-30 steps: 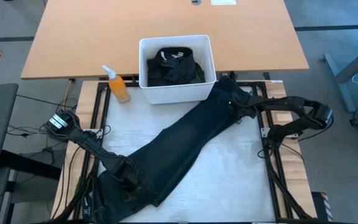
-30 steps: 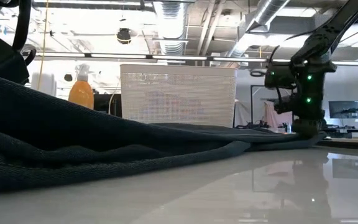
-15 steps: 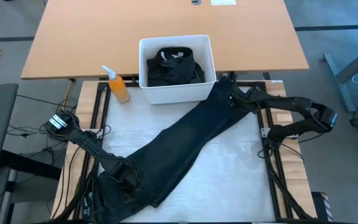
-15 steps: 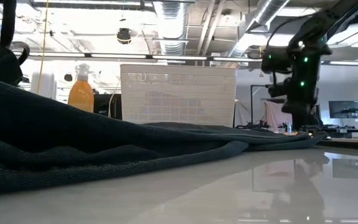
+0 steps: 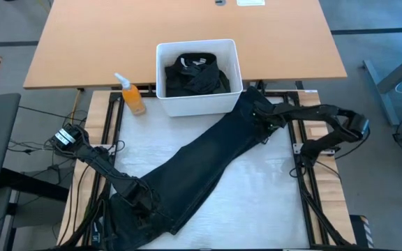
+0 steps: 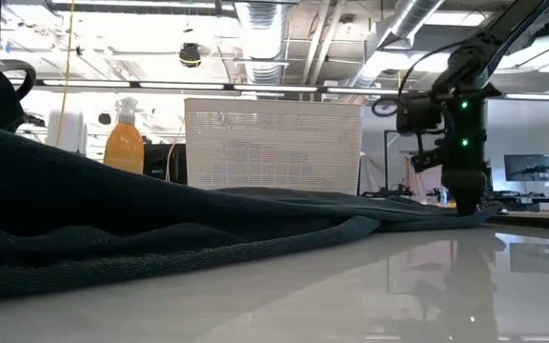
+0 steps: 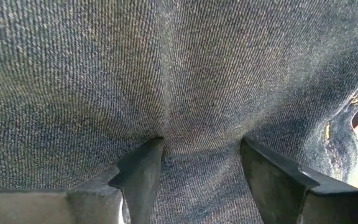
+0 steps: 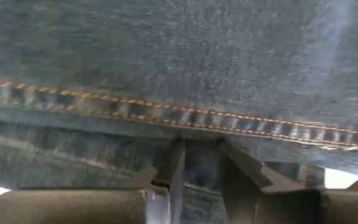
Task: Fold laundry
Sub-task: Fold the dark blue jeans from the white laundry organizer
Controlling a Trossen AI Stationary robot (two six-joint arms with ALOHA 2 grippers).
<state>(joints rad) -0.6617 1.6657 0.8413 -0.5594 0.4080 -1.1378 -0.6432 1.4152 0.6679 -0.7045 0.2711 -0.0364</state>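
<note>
Across the table point(image 5: 257, 188) diagonally: jeans point(image 5: 208, 157), right gripper point(image 5: 262, 120) pinching far hem, left gripper point(image 5: 139, 202) part open on near end.

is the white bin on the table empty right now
No, the white bin holds a bundle of dark clothes, seen plainly from above, while a long dark garment lies stretched across the table in front of it.

The white bin point(image 5: 198, 77) leaves the dark clothes point(image 5: 195, 74) inside it in view from above. Near this bin, the long dark garment point(image 5: 208, 157) lies under the right gripper's fingertips.
</note>
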